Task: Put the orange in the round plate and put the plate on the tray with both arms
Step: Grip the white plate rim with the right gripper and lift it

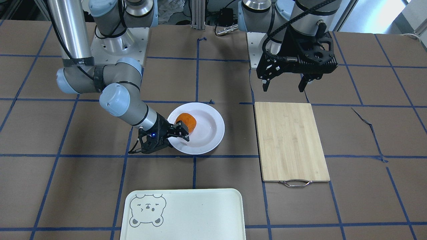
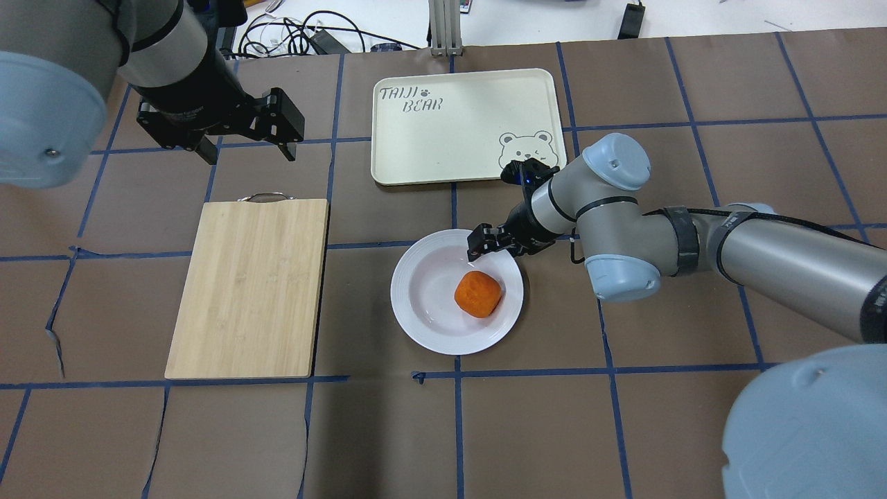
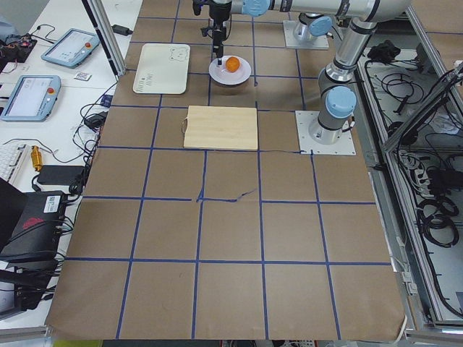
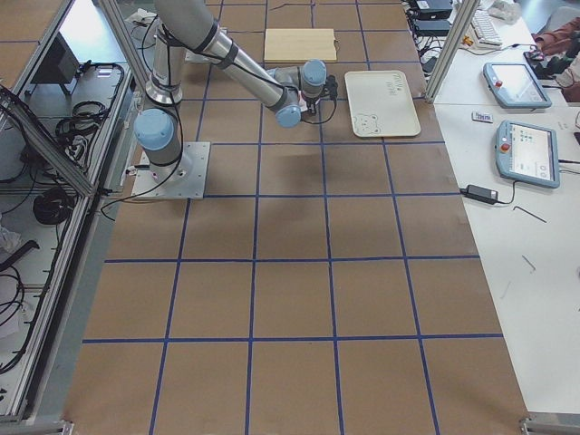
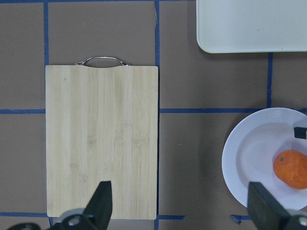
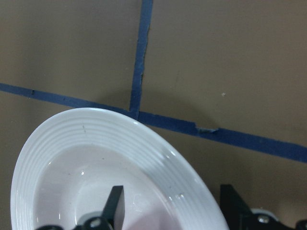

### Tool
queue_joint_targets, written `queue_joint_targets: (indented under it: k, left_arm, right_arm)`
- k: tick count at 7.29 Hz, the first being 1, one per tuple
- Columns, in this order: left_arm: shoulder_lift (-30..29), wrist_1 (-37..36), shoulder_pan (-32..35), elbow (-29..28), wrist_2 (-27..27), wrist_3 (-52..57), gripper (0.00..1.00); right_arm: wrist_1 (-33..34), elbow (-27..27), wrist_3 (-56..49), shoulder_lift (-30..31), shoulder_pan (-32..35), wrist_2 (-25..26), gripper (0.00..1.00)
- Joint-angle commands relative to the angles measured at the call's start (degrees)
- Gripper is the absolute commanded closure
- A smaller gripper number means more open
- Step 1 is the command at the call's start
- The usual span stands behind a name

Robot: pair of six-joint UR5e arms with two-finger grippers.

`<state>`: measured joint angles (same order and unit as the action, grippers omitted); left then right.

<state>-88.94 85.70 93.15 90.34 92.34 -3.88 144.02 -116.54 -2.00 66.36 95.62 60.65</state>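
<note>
The orange (image 2: 478, 293) lies in the well of the white round plate (image 2: 429, 291), towards the side nearest my right arm. At the plate's far rim my right gripper (image 2: 478, 246) is low and open. In the right wrist view its jaws straddle the ridged rim (image 6: 110, 139), one finger inside and one outside. My left gripper (image 2: 246, 149) hangs open and empty high above the table, between the cutting board and the plate. The cream tray (image 2: 443, 132) with the bear face lies beyond the plate, with nothing on it.
A bamboo cutting board (image 2: 249, 284) with a metal handle lies to the left of the plate. Blue tape lines cross the brown table cover. Cables and devices sit past the far table edge.
</note>
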Motion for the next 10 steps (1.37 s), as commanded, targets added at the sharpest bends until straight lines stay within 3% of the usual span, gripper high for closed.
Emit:
queue_joint_targets:
  k: [1, 2, 3, 4, 10]
  left_arm:
    - [0.08, 0.00, -0.07, 0.01, 0.12, 0.10, 0.00]
    - [-0.01, 0.00, -0.07, 0.01, 0.03, 0.10, 0.00]
    - [0.08, 0.00, -0.07, 0.01, 0.21, 0.10, 0.00]
    - [0.08, 0.00, -0.07, -0.07, 0.21, 0.10, 0.00]
    - [0.08, 0.00, -0.07, 0.01, 0.03, 0.10, 0.00]
  right_arm:
    - [-0.05, -0.09, -0.11, 0.00, 0.36, 0.00, 0.67]
    - [-0.23, -0.26, -0.11, 0.00, 0.36, 0.09, 0.77]
    - [-0.05, -1.22, -0.11, 0.00, 0.36, 0.26, 0.94]
    - [0.12, -1.41, -0.11, 0.00, 0.27, 0.35, 1.00]
    - [2.41, 3.94, -0.02, 2.89, -0.78, -0.35, 1.00]
